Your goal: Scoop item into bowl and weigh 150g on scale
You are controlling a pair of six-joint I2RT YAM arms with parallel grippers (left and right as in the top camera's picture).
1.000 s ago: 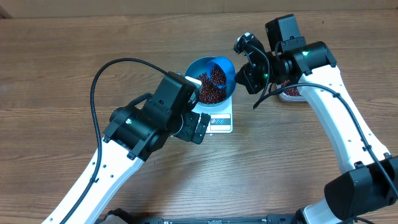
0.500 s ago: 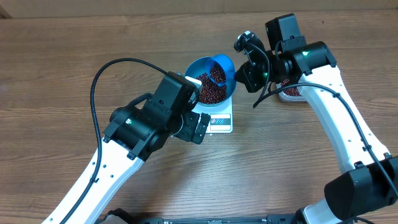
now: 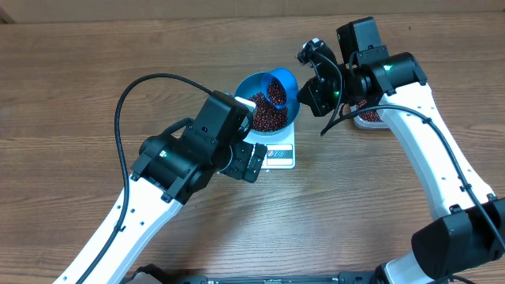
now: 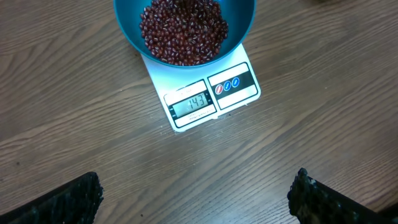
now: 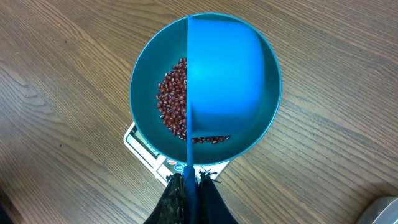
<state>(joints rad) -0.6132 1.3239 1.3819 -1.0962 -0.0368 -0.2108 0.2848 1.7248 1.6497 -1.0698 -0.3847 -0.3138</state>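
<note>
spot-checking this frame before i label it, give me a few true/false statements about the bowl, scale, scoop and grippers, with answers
1. The bowl sits on the scale. True.
2. The scoop is tipped over the bowl. True.
3. The left gripper holds the scoop. False: it is open and empty above the table in front of the scale. The right gripper is shut on the scoop's handle.
4. The bowl is empty. False: it holds a heap of beans.
</note>
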